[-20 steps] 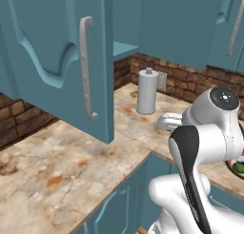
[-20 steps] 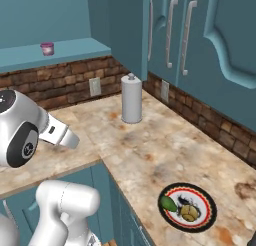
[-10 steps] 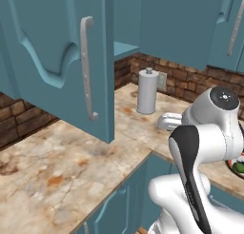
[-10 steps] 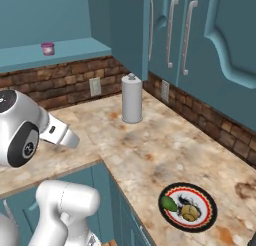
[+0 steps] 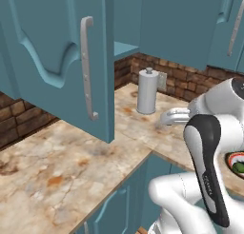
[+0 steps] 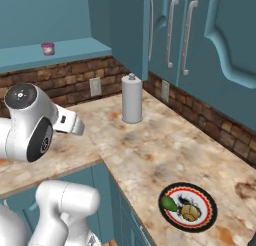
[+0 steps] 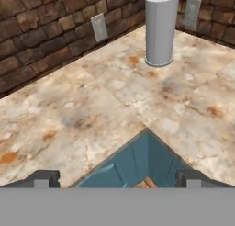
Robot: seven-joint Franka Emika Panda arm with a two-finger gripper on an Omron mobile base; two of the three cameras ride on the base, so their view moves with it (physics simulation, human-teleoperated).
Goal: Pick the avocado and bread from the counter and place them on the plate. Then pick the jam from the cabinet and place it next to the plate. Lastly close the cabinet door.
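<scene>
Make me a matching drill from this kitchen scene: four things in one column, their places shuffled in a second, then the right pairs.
Things:
1. small purple jam jar
2. dark green avocado
3. tall grey paper-towel roll
4. teal cabinet door with grey bar handle

Places:
A. upright on the tan marbled counter by the brick wall
B. swung open above the counter
C. on the open cabinet's shelf
D. on the red-rimmed round plate

Pairs: 1-C, 2-D, 3-A, 4-B
</scene>
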